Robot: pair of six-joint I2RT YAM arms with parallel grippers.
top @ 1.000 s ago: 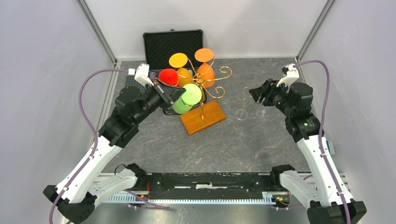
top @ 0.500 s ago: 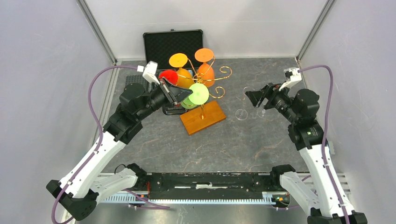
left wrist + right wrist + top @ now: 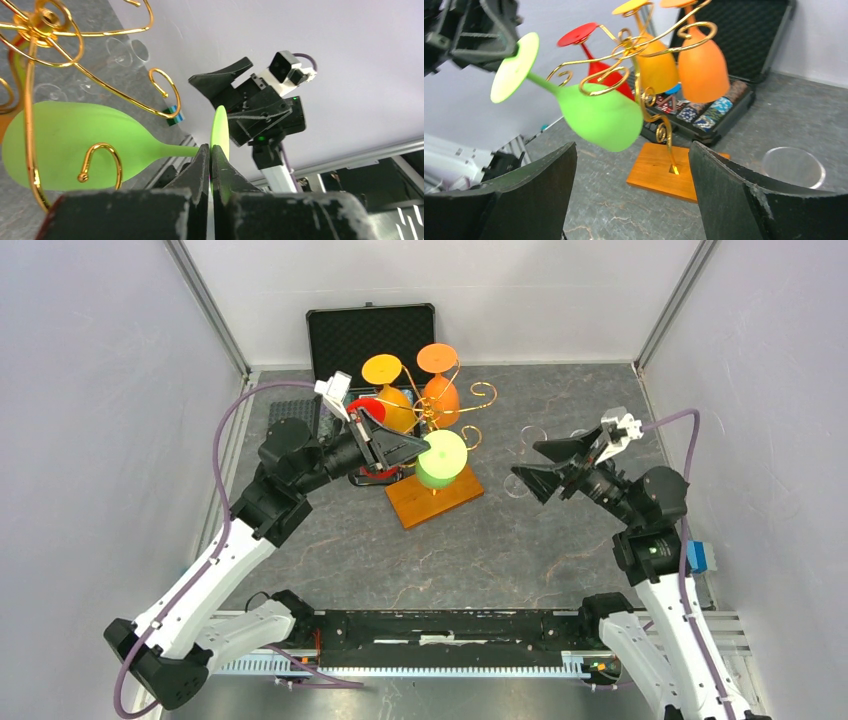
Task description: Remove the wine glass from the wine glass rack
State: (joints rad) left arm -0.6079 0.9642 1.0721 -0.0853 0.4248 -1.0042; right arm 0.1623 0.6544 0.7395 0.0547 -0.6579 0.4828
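Within the last second, has swung the green wine glass (image 3: pixel 441 460) rightward and tilted it, the left gripper (image 3: pixel 418 447) pinching the rim of its foot with both jaws pressed hard together on it. Now holds it upside down at a slant: foot up, bowl low beside the thin post of the wine glass rack (image 3: pixel 445 502), just above the wooden base. By the look of the left wrist view, has the stem clear of the golden curls, so already off the rack.

Over the same second, has spread the right gripper (image 3: pixel 540 467) wide and brought it in to face the rack, empty and apart from the glass. Looks like preparation for a handover or a steadying grip. Probably calls for moving the freed glass away from the rack toward the right gripper.

Leaves the orange glass (image 3: pixel 441 395), yellow glass (image 3: pixel 392 405) and red glass (image 3: pixel 362 405) hanging from the other arms, with clear glasses (image 3: pixel 516 485) on the table near the right gripper.

No brand, label or readable writing anywhere; markings on the chips (image 3: pixel 704 117) in the black case (image 3: pixel 372 332) too small to make out.
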